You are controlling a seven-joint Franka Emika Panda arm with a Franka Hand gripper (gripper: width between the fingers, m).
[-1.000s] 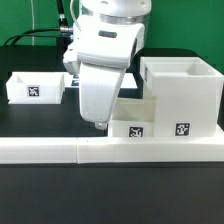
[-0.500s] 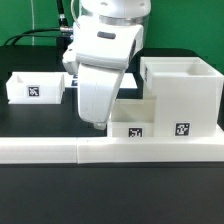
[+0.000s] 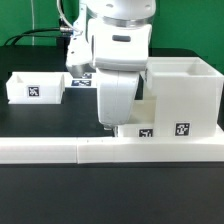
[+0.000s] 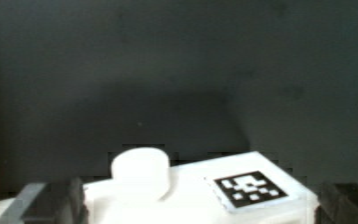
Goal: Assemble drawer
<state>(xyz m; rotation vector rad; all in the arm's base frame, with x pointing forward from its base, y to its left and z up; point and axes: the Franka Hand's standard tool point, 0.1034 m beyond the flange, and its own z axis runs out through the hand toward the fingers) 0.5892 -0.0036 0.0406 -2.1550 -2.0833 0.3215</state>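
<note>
The pincer (image 4: 194, 208) hangs spread wide, its fingers (image 4: 43, 205) either side of a small white plastic knobbed tray (image 3: 138, 129) with a black-and-white tag. That tray sits against the tall white box-shaped housing (image 3: 182, 92), just behind the long white rail across the black worktop (image 3: 40, 120). A second white tagged tray (image 3: 34, 88) sits well apart, toward the exterior view's left.

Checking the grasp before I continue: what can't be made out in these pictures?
- Exterior view: the gripper's fingertips, hidden behind the arm's own body.
- Wrist view: the fingers, blurred and cut off by the edge; contact with the small tray unclear.
- Exterior view: the housing interior, hidden by its walls.
</note>
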